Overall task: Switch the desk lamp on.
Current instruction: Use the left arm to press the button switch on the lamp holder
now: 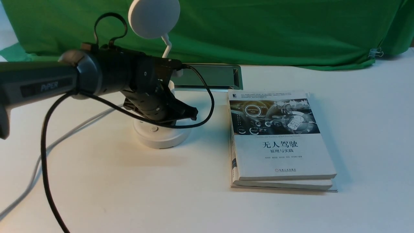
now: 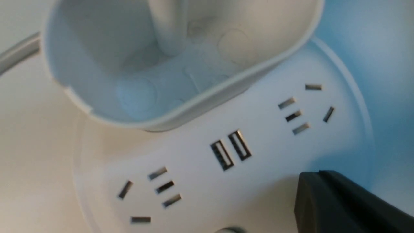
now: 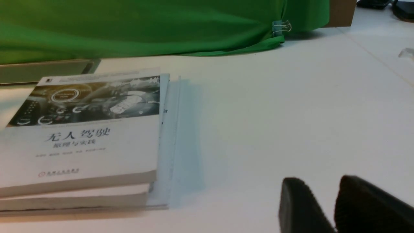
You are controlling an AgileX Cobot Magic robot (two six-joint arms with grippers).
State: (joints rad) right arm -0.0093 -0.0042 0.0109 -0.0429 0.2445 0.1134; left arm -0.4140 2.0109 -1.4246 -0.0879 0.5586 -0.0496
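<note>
The white desk lamp stands at the left of the table. Its round disc head (image 1: 154, 17) is up high, and its thin neck runs down behind my left arm to the round base (image 1: 160, 137). One button (image 1: 154, 129) shows on the front of the base. The left wrist view shows the cup-shaped holder (image 2: 181, 106), two USB ports (image 2: 230, 150) and the sockets on the base (image 2: 258, 181). My left gripper (image 1: 191, 114) is shut and empty, hovering just over the right part of the base; it also shows in the left wrist view (image 2: 318, 176). My right gripper (image 3: 318, 186) is well above bare table, its fingers slightly apart and empty.
A stack of three books (image 1: 278, 139) lies right of the lamp and shows in the right wrist view (image 3: 84, 136). A flat grey slab (image 1: 210, 76) lies behind them, against the green cloth (image 1: 258, 29). The lamp's white cord (image 1: 64, 136) trails left, and my arm's black cable (image 1: 210, 100) loops over the base.
</note>
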